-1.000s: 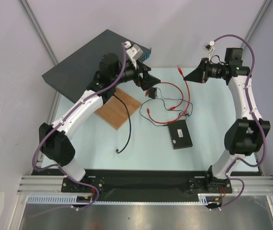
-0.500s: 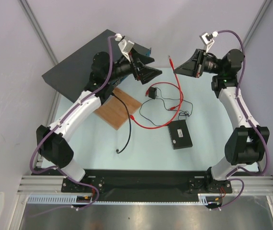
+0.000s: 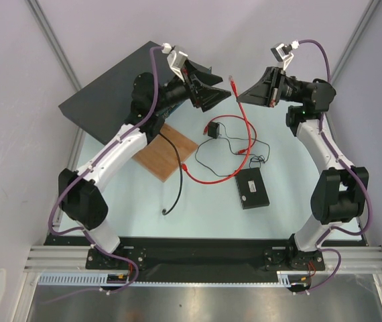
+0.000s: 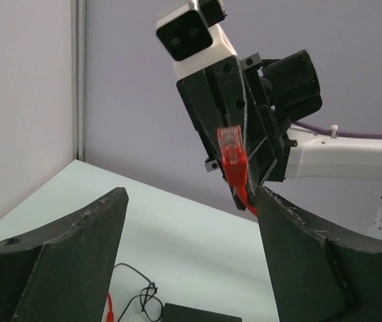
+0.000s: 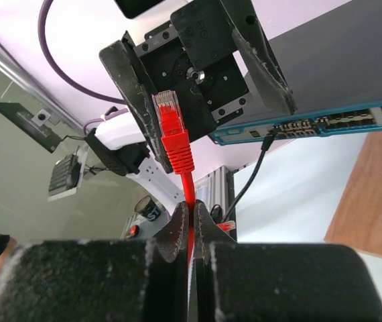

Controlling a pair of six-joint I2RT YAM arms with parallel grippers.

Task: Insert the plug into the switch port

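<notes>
Right pincer point(image 5: 191, 213) is clamped on my red cable point(image 5: 188, 188) just under the plug point(image 5: 172, 124), up in the air; left pincer point(image 4: 191, 196) is wide open.

The top external camera looks steeply down from above and behind the arm bases, taking in the whole pale green table point(image 3: 137, 215) from afar. The left wrist camera peers out between the wide-spread dark fingers of the left gripper point(image 4: 191, 201), facing the opposite arm close by. The right wrist camera sights along the pressed-together black fingers of the right gripper point(image 5: 191, 218), facing the left gripper. All three views share the small red plug with a clear tip point(image 3: 232, 79).
</notes>
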